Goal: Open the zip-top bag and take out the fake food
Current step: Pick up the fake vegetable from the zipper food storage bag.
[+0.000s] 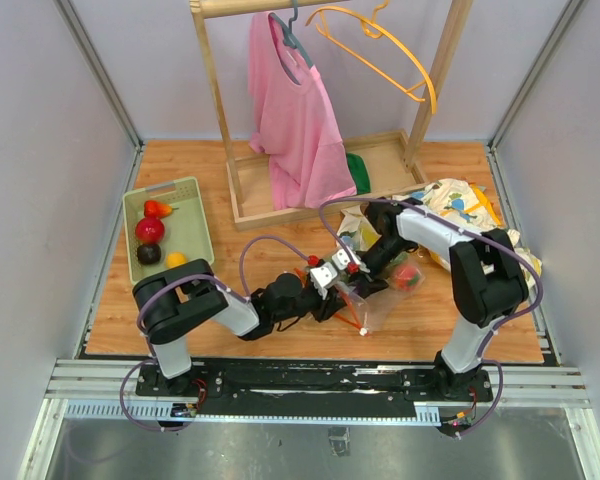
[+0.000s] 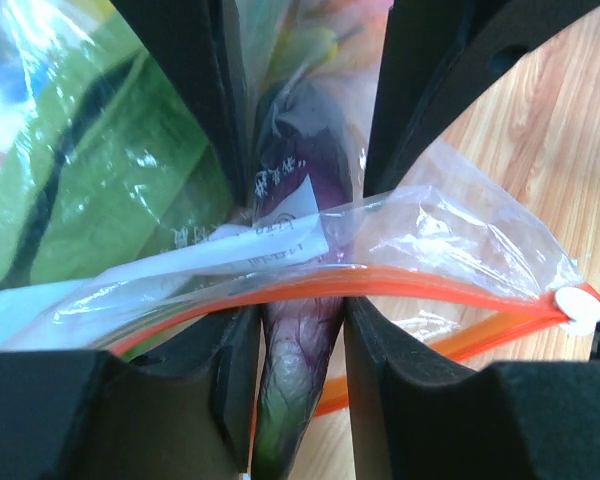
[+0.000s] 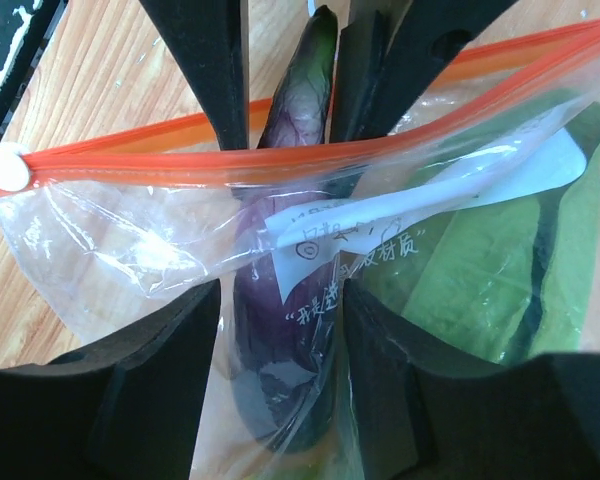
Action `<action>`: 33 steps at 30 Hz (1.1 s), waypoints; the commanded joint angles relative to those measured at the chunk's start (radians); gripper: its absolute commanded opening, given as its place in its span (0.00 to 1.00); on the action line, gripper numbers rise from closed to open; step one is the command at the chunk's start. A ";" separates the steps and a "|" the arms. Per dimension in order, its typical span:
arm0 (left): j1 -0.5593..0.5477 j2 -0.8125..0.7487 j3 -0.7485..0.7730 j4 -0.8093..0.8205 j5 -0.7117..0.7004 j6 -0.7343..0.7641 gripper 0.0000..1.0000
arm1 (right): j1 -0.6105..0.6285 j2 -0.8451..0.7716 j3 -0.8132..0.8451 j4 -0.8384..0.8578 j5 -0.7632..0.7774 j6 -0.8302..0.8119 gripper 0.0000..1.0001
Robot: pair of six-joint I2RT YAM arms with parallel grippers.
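Zip-top bag (image 1: 375, 300), clear crinkly plastic with an orange zipper strip: lies mid-way across the wooden surface (image 1: 230, 250), between both arms. Contents: purple aubergine-shaped fake food (image 2: 295, 400), plus other pieces, including a red one and a green one.

Left gripper (image 2: 300, 120): arm low, reaching rightwards. Right gripper (image 3: 292, 90): arm arched over from the far side. Both are part-open astride aubergine and bag; I cannot tell whether either pinches.

Handling: I'd pin film with one and draw the piece lengthwise through the mouth.

One white label (image 3: 350, 240) found, on the clear zip-top bag (image 3: 130, 250); it bears two lines of dark printed characters, seemingly Chinese, too creased and slanted to transcribe. Left wrist view shows the same label (image 2: 270, 235), folded; equally unreadable.
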 commanded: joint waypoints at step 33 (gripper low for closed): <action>-0.008 -0.634 -0.100 -0.777 0.049 -0.080 0.00 | -0.208 -0.221 -0.195 0.107 -0.165 0.154 0.73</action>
